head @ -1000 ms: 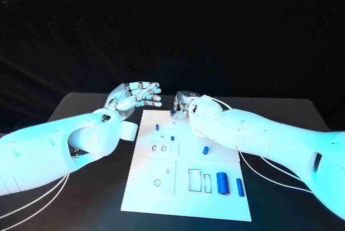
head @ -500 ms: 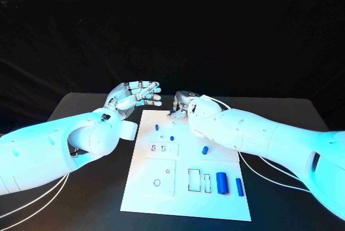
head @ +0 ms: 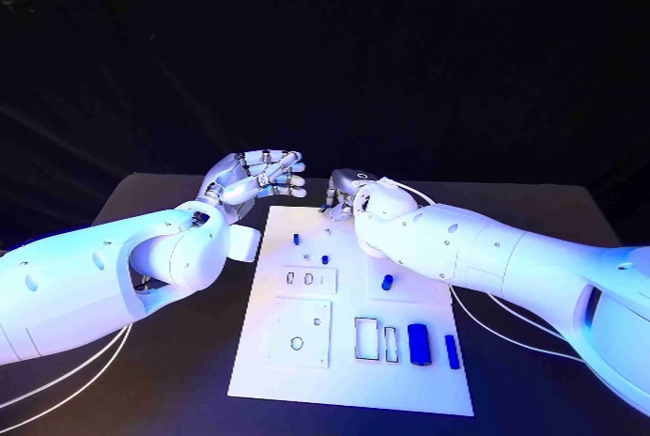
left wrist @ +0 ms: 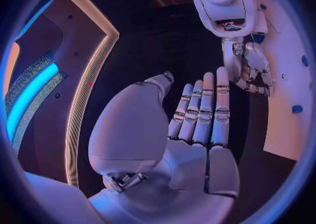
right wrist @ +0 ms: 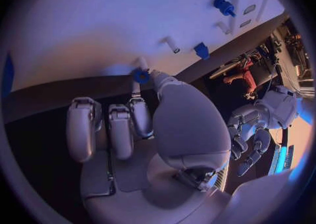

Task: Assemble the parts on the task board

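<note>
**Small blue ring meets its peg at the far edge of the board**

Small blue ring-shaped part (right wrist: 141,76) is sitting at the far edge of the flat white task board (head: 407,380), right at the tips of the right hand (head: 349,197). In the right wrist view the thumb and one finger are pinching it, and it is lying up against a short white peg (right wrist: 140,62) that is sticking out of the board. My guess is that the hand is holding the ring this way so the hole can slide over the peg. The other fingers (right wrist: 82,126) are curling in, out of the way.

More parts are waiting on the board. A short blue plug (head: 386,283) is lying near the middle. A fat blue cylinder (head: 420,344) and a thin blue bar (head: 453,351) are lying side by side near the front, next to two empty slots (head: 367,339) shaped like boxes. A small blue pin (head: 297,239) is standing near the far end. The parts are looking smooth and round, like plastic.

The left hand (head: 257,179) is hovering just beside the board's far corner, holding nothing. Its fingers (left wrist: 204,110) are loosely bent and close together, palm turned inward. It is probably waiting there, ready to help.

The board is resting on a dull black table (head: 162,380).
</note>
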### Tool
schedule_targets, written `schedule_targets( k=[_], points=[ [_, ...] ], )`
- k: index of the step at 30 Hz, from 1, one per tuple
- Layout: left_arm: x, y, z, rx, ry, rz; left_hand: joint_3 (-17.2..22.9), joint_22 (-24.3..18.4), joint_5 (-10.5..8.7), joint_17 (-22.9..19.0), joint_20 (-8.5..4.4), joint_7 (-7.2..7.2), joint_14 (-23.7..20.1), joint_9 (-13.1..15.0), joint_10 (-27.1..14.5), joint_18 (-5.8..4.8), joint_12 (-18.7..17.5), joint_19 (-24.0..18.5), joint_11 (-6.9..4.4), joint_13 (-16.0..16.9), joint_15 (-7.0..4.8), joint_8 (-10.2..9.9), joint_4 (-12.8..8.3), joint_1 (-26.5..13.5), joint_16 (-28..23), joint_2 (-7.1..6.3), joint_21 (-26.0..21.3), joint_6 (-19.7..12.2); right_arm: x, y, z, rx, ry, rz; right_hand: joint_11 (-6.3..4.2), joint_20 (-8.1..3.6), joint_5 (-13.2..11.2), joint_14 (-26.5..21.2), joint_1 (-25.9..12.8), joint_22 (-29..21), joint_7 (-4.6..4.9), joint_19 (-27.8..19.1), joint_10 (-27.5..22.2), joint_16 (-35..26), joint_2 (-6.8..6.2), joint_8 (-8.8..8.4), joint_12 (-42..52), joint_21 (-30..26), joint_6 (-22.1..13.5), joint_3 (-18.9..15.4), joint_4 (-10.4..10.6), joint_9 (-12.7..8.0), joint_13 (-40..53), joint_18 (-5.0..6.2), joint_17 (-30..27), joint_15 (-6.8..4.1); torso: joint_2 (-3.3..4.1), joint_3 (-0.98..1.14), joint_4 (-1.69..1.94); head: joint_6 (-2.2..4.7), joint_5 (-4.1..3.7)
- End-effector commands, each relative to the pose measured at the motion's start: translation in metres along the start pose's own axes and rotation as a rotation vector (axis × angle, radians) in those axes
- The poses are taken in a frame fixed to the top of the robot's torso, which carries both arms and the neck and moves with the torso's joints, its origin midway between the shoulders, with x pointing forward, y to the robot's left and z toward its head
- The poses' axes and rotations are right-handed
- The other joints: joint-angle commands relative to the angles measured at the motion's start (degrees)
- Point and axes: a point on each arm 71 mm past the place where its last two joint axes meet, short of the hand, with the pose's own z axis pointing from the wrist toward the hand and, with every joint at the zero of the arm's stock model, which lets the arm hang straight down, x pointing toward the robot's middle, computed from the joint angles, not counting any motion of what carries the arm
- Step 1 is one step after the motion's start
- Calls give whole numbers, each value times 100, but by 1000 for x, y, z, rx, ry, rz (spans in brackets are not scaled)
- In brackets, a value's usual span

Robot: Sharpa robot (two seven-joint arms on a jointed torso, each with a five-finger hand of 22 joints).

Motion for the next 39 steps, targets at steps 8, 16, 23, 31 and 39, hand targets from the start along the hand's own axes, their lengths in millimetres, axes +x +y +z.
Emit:
schedule_targets(
  k=[8, 16, 23, 31, 39],
  points=[
    [1, -3, 1, 9, 14, -8, 21, 7, -33, 7, -5, 127, -50, 7, 14, 56, -17, -38, 18, 1, -3, -26, -1, 11, 28, -4, 34, -34, 0, 0, -1, -1, -10, -9, -94, -90, 0, 579, 417, 660, -86, 13, 22, 31, -173, 273, -18, -7, -26, 989, -372, 77, 310, -85, 1428, -82, -5, 3, -8, 3, 5],
    [0, -3, 0, 8, 13, -7, 21, 7, -33, 7, -5, 127, -50, 7, 14, 56, -17, -38, 18, 1, -3, -26, -1, 11, 28, -4, 34, -34, 2, -1, -4, -15, 5, -5, -56, -75, -21, 579, 382, 658, -37, 0, -61, 31, -405, 312, -101, -32, -80, 1122, -556, 78, 230, -82, 1431, -53, -9, 7, -12, 0, 8],
    [0, -3, 0, 7, 12, -7, 21, 7, -33, 7, -5, 127, -50, 7, 14, 56, -17, -38, 18, 1, -3, -26, -1, 11, 28, -4, 34, -34, 4, 0, -7, -28, 19, 3, -19, -52, -21, 576, 293, 648, 8, -13, -120, 27, -490, 265, -158, -54, -145, 1154, -560, 41, 171, -78, 1417, -25, -9, 7, -12, 1, 7],
    [-1, -3, 0, 6, 11, -6, 30, 23, -33, 36, -1, 127, -60, 15, 19, 58, -29, -62, 19, 3, -1, -30, -3, 2, 31, -4, 63, -37, 2, 0, -10, -48, -18, 16, -11, -44, -19, 578, 270, 661, 16, -5, -109, 30, -487, 257, -150, -43, -148, 1173, -553, 31, 182, -81, 1427, -17, -5, 5, -4, 10, 2],
    [-2, -3, 0, 6, 7, -4, 31, 24, -33, 39, -1, 129, -61, 16, 18, 58, -31, -64, 19, 3, -1, -31, -2, 0, 31, -2, 66, -38, -6, 1, -20, -135, -145, 82, -7, -35, -22, 581, 215, 733, 17, 53, -95, 34, -478, 258, -145, 36, -129, 1193, -528, 22, 189, -103, 1441, -10, -9, 4, -12, 14, 22]
  ],
)
